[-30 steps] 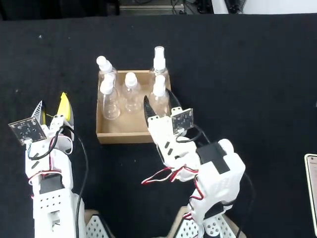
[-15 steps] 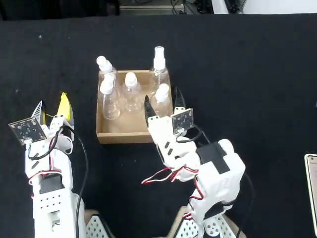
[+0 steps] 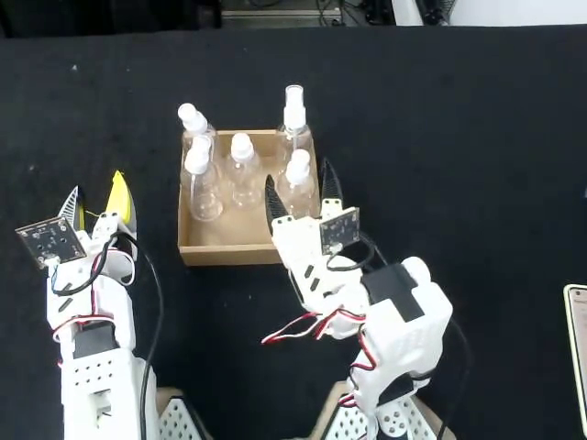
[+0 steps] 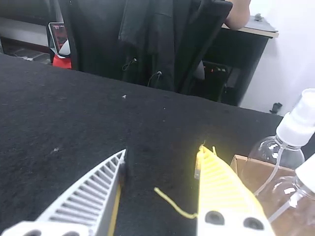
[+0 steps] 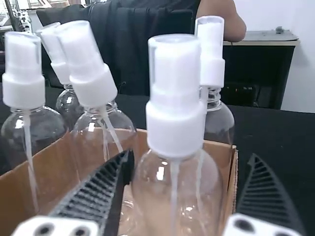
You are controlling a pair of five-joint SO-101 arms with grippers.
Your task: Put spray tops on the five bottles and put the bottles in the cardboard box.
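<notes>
The cardboard box (image 3: 229,249) stands mid-table with several clear bottles upright inside, each with a white spray top. My right gripper (image 3: 301,192) is open over the box's front right corner. Its black fingers straddle the front right bottle (image 3: 298,176) without squeezing it. In the right wrist view that bottle (image 5: 174,147) stands between the two fingers of the right gripper (image 5: 182,196), with the other bottles behind it. My left gripper (image 3: 96,203), with one grey and one yellow finger, is open and holds nothing, left of the box. In its own view the left gripper (image 4: 157,196) hangs over bare cloth, with the box corner (image 4: 244,164) and two bottles to one side.
Black cloth covers the table, with free room left and right of the box. A flat, white-edged device (image 3: 578,339) lies at the table's right edge. Dark chairs and a desk stand in the room behind.
The right gripper's fingers have spread a little wider around the front right bottle, which has settled slightly lower in the box. The left arm has not moved.
</notes>
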